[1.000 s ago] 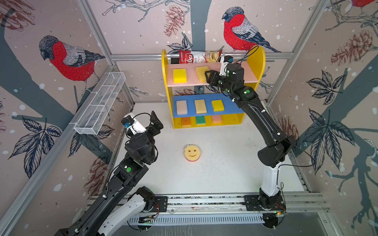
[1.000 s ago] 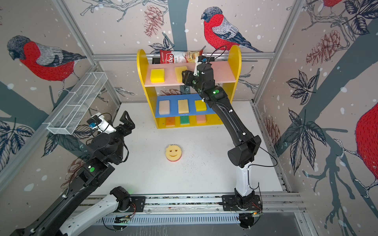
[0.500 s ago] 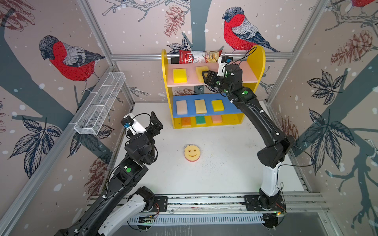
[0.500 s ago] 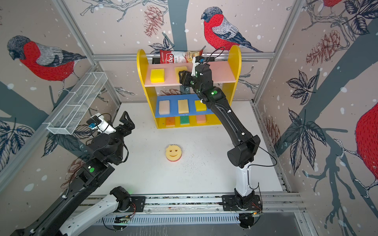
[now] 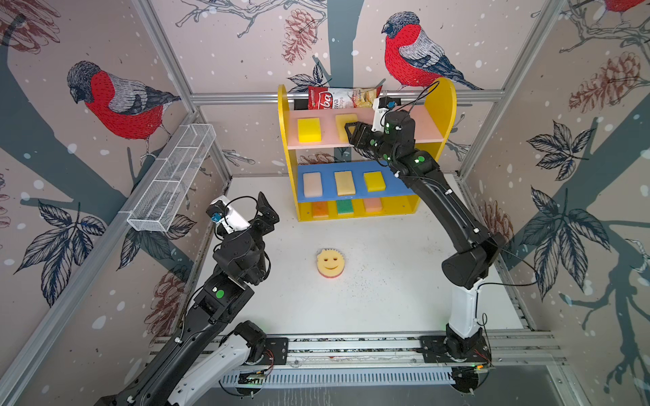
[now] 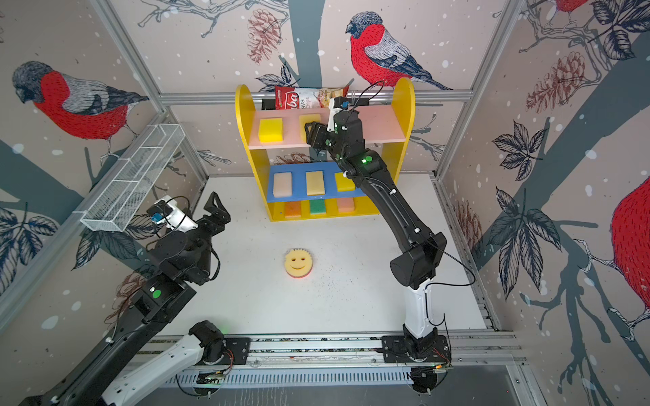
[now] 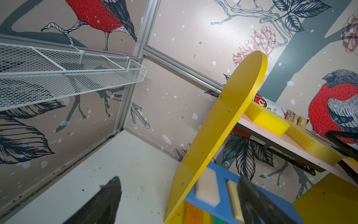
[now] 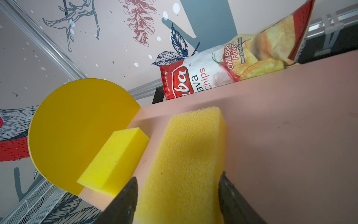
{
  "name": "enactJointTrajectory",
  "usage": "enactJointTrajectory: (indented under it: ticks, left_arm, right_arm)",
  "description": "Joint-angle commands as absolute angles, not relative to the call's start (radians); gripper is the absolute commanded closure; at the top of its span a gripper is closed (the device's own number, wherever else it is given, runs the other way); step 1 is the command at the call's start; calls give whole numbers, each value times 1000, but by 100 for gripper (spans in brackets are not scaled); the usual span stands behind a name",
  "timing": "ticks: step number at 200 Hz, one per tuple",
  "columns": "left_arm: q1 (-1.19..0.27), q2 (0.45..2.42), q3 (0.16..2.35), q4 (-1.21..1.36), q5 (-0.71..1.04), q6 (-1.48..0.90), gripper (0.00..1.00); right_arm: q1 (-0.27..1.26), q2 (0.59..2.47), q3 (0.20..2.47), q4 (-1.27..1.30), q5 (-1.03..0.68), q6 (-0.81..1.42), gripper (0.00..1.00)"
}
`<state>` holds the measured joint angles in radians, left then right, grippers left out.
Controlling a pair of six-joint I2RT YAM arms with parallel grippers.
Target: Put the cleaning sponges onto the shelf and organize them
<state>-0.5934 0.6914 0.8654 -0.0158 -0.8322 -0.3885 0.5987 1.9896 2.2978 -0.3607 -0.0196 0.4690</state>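
The shelf (image 5: 446,102) stands at the back wall. On its pink top board lie a bright yellow sponge (image 5: 309,129) and a porous yellow sponge (image 8: 189,155). My right gripper (image 8: 178,178) straddles the porous one, open, with a finger against each long side and no squeeze showing. The blue board carries cream (image 5: 312,184), pale yellow (image 5: 344,182) and yellow (image 5: 374,181) sponges. Orange (image 5: 320,209), green (image 5: 345,206) and salmon (image 5: 372,204) ones lie on the base. A round smiley sponge (image 5: 330,262) rests on the table. My left gripper (image 5: 267,214) hangs open and empty left of the shelf.
A red-and-white chips bag (image 5: 343,98) leans at the back of the top board, just behind the right gripper. A white wire-mesh basket (image 5: 172,175) hangs on the left wall above the left arm. The pink board right of the gripper (image 5: 427,123) is bare.
My right gripper has slid a little leftward along the top board, further round the porous yellow sponge. The sponge itself and the left arm have not moved.
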Motion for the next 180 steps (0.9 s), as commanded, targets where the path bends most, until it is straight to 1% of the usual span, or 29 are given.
enactJointTrajectory:
  ticks: [1, 33, 61, 75, 83, 87, 97, 103, 104, 117, 125, 139, 180]
  left_arm:
    - [-592, 690, 864, -19, -838, -384, 8]
    - [-594, 696, 867, -18, -834, -383, 8]
    - [-592, 694, 867, -17, -836, -383, 8]
    - [-592, 694, 870, -17, -833, -382, 8]
    - [-592, 694, 871, -17, -833, -382, 8]
    - [-592, 695, 870, -17, -832, -382, 8]
    - [-591, 694, 870, -19, -831, -383, 8]
    - [-592, 695, 870, -20, -830, -384, 8]
    - [-592, 695, 871, -20, -829, -385, 8]
    - [-592, 692, 871, -23, -830, -387, 8]
    - [-592, 693, 871, -26, -829, -388, 8]
    - [-591, 690, 870, -29, -831, -392, 8]
    - [-592, 683, 868, -36, -832, -396, 8]
  right_arm:
    - [597, 1973, 2283, -495, -3, 474, 35]
    - [596, 1918, 2230, -493, 0, 466, 35]
    - [584, 1834, 2104, -440, 2, 484, 35]
    - [579, 1798, 2048, -408, -4, 496, 38]
    - [579, 1786, 2030, -399, -8, 500, 43]
    - [578, 1781, 2024, -398, -11, 501, 48]
    - [580, 1778, 2019, -398, -22, 503, 64]
    - [581, 1777, 2019, -401, -26, 503, 71]
    - [582, 1777, 2019, -402, -26, 503, 74]
    - [584, 1778, 2023, -408, -31, 505, 87]
    - [587, 1781, 2025, -414, -35, 503, 93]
    - [594, 1789, 2033, -420, -46, 502, 99]
    - [612, 1822, 2082, -426, -76, 485, 100]
